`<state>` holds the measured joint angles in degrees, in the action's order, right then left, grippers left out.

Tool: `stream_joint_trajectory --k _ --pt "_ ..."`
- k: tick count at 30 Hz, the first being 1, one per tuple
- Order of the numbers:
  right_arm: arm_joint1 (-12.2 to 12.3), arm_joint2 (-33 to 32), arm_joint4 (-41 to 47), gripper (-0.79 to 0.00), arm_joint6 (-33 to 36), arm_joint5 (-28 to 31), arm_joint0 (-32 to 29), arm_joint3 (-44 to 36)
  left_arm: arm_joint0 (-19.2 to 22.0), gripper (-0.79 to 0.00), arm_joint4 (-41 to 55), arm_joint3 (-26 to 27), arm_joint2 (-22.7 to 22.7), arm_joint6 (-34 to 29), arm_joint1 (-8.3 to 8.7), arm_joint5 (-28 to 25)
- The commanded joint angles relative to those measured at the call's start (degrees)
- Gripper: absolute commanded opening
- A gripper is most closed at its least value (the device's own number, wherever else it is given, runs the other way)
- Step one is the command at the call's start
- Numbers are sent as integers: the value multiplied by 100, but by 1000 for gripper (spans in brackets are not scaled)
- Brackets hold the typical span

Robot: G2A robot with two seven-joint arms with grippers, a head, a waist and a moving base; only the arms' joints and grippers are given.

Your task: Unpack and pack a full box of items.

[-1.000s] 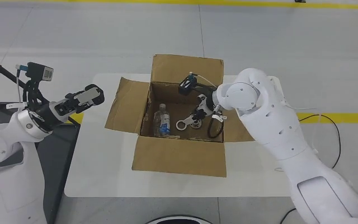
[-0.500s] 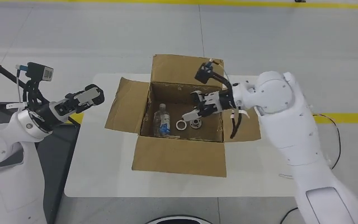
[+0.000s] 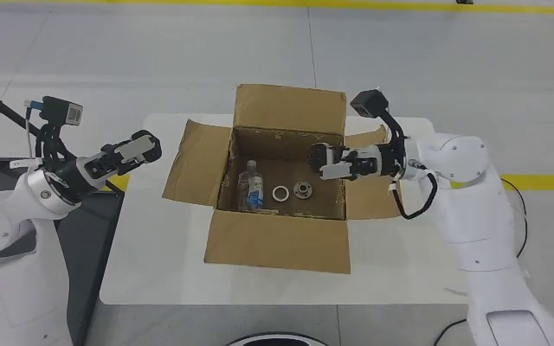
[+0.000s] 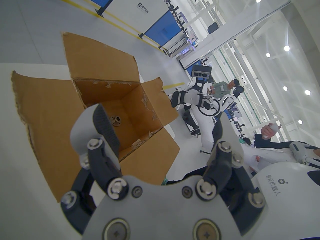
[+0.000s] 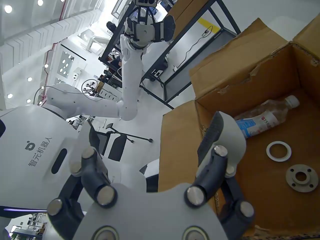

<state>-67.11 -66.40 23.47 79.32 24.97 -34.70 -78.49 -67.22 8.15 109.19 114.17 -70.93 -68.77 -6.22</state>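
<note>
Cardboard box (image 3: 277, 240) stands open on a white table (image 3: 156, 259), with all four flaps folded outward. The right gripper (image 3: 318, 164) is held over the box opening, close to the wall on the robot's right. Its fingers are spread apart and hold nothing. Three items lie on the box floor, below and beside this gripper. Nearest to it is a round metal flange (image 3: 302, 189) with a centre hole. A white ring (image 3: 281, 193) lies just past the flange, not touching it. Farthest from the gripper, a clear plastic bottle (image 3: 251, 186) with a white cap and a blue label lies on its side along the opposite wall. The left gripper (image 3: 143, 147) is well apart from the box, out past the left flap at the table's edge, and points toward the box. Its fingers are also spread wide, with nothing between them. From this gripper the box lies ahead, and the flange can be seen on the floor inside.
</note>
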Motion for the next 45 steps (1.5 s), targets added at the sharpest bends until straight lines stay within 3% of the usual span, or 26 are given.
stream_joint_trajectory --k 1,8,26,37,40,45 --pt "0 0 3 0 -1 1 0 0 0 0 0 0 0 0 0 0" --pt "32 -152 170 0 -211 -102 -177 -18 0 0 0 0 0 0 0 0" --pt "524 -2305 1506 0 402 -611 -1469 -181 0 0 0 0 0 0 0 0" --pt "571 -2498 1650 0 274 -692 -1682 -269 0 0 0 0 0 0 0 0" --pt "571 -2498 1650 0 274 -692 -1682 -269 56 0 181 50 -41 124 23 389" --pt "571 -2498 1650 0 274 -692 -1682 -269 222 0 -385 -282 22 -529 198 965"
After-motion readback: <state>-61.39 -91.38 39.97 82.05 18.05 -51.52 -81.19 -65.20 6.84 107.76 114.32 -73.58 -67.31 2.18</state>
